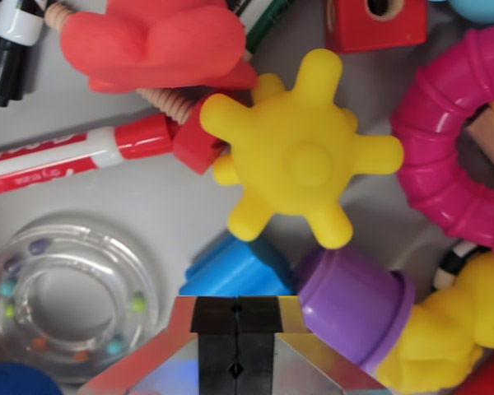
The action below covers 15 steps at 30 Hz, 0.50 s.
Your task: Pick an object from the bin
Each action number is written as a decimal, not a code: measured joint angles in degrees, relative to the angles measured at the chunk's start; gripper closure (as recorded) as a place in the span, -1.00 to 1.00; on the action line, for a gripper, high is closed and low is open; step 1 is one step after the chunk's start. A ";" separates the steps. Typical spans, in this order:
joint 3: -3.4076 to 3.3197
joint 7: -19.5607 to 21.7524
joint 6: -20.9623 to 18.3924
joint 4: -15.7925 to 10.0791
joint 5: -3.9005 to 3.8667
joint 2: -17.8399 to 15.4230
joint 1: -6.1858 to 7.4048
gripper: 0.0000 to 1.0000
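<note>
The bin's grey floor [148, 210] is carrying a clutter of toys: a yellow knobbed ball [300, 152] is sitting mid-bin, a red marker [66, 156] and a clear beaded ring [70, 300] are lying toward the wrist view's left, a ribbed pink ring [445, 140] toward its right.

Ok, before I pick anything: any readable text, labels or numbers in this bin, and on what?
red marker: white lettering along the barrel, seen upside down and blurred; not readable.
black-and-white marker: no legible print.
Nothing else in view carries text, numbers or signs.
</note>
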 joint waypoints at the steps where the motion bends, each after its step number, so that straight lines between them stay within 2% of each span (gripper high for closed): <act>1: -0.03 0.03 -0.52 -0.05 -0.04 -0.53 0.02 1.00; 15: -0.18 0.45 -7.87 -0.06 -0.57 -7.58 0.09 1.00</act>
